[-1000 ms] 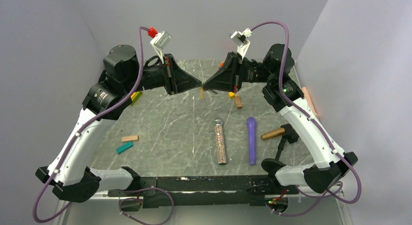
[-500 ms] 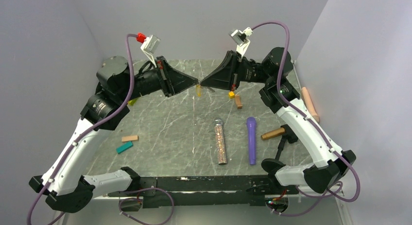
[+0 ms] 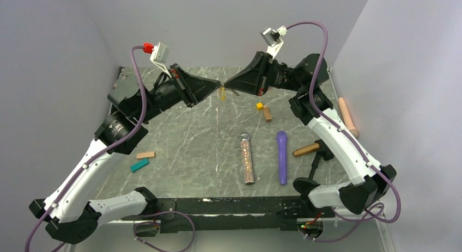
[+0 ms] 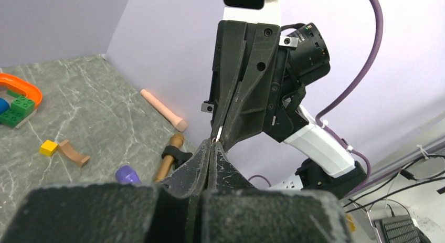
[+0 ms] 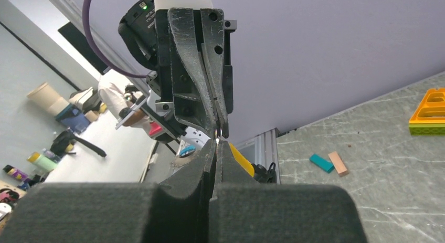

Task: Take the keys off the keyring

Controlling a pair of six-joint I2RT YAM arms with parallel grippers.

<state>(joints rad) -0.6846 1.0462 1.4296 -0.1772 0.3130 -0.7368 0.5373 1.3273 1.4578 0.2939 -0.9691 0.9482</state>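
Note:
My left gripper (image 3: 219,84) and right gripper (image 3: 225,87) meet tip to tip in the air above the far middle of the table. Both are shut on a thin keyring, which shows only as a bright metal sliver (image 4: 218,133) between the tips; it also glints in the right wrist view (image 5: 218,140). Two tiny keys, one yellow-gold and one grey, hang just below the joined tips. In the left wrist view my shut left gripper (image 4: 212,144) touches the right gripper's fingers (image 4: 236,104). In the right wrist view my shut right gripper (image 5: 216,143) touches the left gripper's fingers (image 5: 202,70).
On the table lie a small yellow cube (image 3: 260,106), a brown curved block (image 3: 267,115), a glitter tube (image 3: 247,158), a purple cylinder (image 3: 281,157), a brown-handled tool (image 3: 307,149), a peach peg (image 3: 347,113), a tan block (image 3: 145,154) and a teal block (image 3: 139,165).
Both grippers, still joined tip to tip, have risen and moved toward the back wall. The hanging keys went up with them.

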